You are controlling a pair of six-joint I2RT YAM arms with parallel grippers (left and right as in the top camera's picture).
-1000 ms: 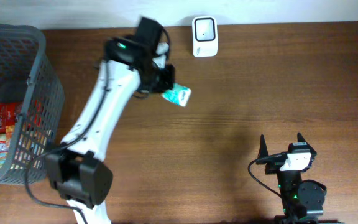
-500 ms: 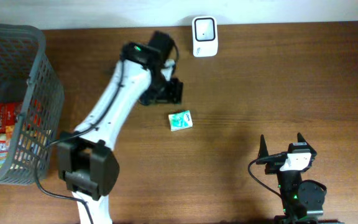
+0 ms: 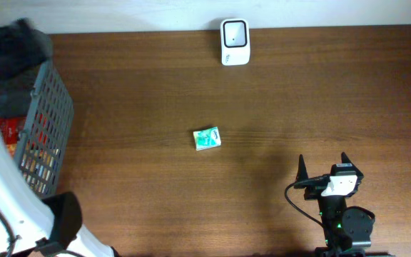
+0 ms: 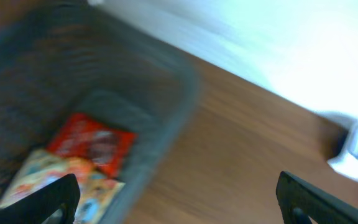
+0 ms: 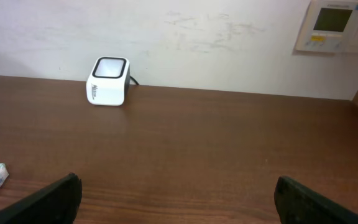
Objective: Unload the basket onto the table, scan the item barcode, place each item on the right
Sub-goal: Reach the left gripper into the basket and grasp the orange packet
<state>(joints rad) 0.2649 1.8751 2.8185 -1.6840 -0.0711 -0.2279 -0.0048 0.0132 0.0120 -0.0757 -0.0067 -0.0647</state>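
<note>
Green-and-white packet [image 3: 207, 138] — small, flat, likely light and slightly crinkly — should be pinched across its narrow sides; left gripper [image 4: 176, 186] and right gripper [image 5: 178, 185] both stand spread, holding nothing.

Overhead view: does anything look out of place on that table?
The small green packet lies alone and slightly askew mid-table, apart from the white scanner at the far edge and the grey basket holding other packets. Neither hand holds it: the left hand and the right hand are both open.
</note>
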